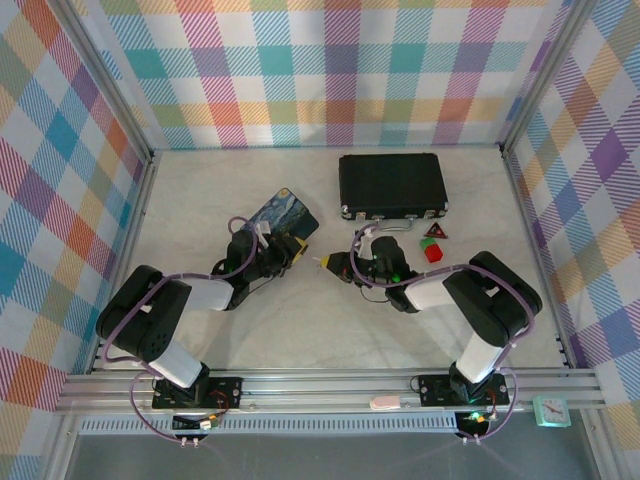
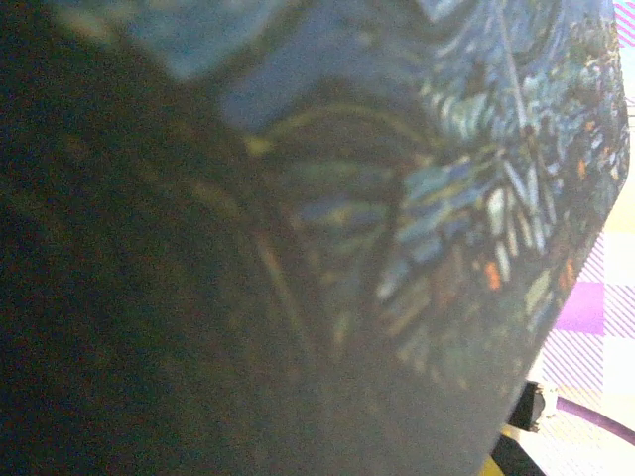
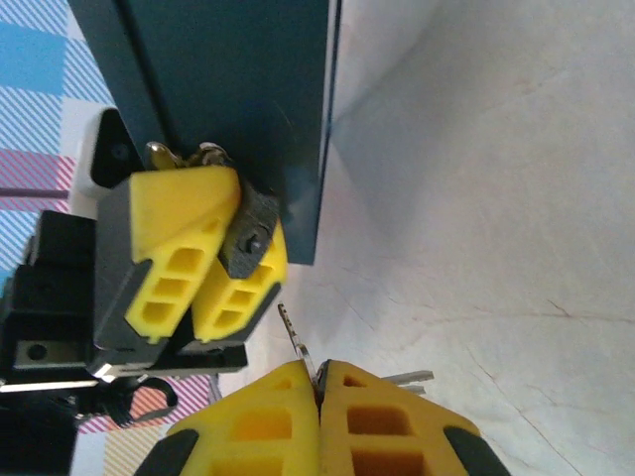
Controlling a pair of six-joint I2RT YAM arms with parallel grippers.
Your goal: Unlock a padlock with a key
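Note:
In the right wrist view my left gripper is shut on the padlock, a small black body clamped between the yellow fingers, keyhole end facing my right gripper. Its shackle pokes out by the blue painted tin. My right gripper is shut on the key. The thin serrated blade points up toward the padlock, its tip a short way below it and apart. From above, the left gripper and right gripper face each other mid-table.
Spare keys stick out beside the right fingers. The blue tin lies just behind the left gripper and is a blur close up against the left wrist camera. A large black case sits at the back, with red and green blocks near it.

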